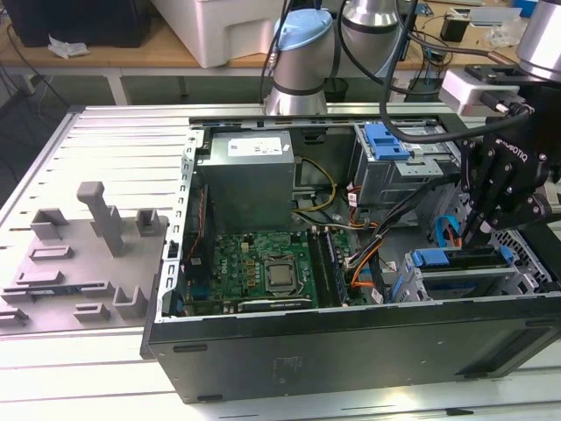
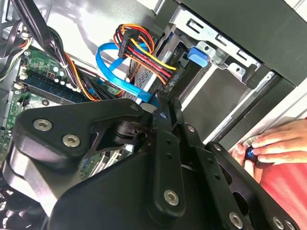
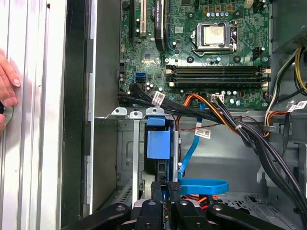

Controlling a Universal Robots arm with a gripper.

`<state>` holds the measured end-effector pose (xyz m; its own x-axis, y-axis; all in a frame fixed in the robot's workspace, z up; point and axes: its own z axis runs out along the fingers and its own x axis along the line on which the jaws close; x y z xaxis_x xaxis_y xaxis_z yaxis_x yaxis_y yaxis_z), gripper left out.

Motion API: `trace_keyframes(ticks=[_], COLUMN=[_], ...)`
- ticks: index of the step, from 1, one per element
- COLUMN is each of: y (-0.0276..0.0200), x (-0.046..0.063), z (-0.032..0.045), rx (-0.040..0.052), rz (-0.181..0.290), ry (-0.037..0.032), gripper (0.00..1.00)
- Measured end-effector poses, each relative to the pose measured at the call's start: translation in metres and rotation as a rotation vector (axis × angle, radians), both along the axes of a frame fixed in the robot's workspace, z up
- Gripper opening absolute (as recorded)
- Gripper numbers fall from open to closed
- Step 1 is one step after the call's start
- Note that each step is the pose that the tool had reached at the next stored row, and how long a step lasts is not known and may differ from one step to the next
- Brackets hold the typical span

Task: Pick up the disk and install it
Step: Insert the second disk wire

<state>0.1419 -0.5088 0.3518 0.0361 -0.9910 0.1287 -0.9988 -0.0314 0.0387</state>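
Open computer case (image 1: pixel 351 351) lying on its side on a slatted metal desk (image 1: pixel 105 140), interior facing up. Inside, taking the motherboard (image 1: pixel 263 267) as landmark: grey power-supply box (image 1: pixel 248 175) just behind it, a drive cage with a blue latch (image 1: pixel 384 140) further toward the exterior view's right, and the lower drive bay (image 1: pixel 465 281) on that same side, near the case's front wall.

Black gripper (image 1: pixel 480 230) lowered over this lower bay, jaws pressed close together and pinching the blue edge of the disk (image 3: pixel 158 143) (the carrier frame, as seen in the first wrist view). Disk standing on edge in the slot of the bay, beside the grey metal cage wall (image 3: pixel 125 153), its blue frame and dark edge visible from above; how deep in the slot, cannot tell.

Little free room around the jaws: a flat blue data cable (image 2: pixel 120 72) and a bundle of orange, red and black power wires (image 2: pixel 144 48) just beside them, touching the bay's edge. More open space over the motherboard.

On the desk away from the motherboard, past the case wall, grey plastic fixtures (image 1: pixel 96 237). A person's hand (image 2: pixel 273 146) resting outside the case wall, fingers on a small dark knob.
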Motion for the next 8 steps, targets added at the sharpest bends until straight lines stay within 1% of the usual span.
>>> trace_keyframes(ticks=[8], y=[-0.0004], x=[0.0009], z=[-0.0014], rx=[0.0049], rz=[0.000], ry=[0.0000], gripper=[0.16])
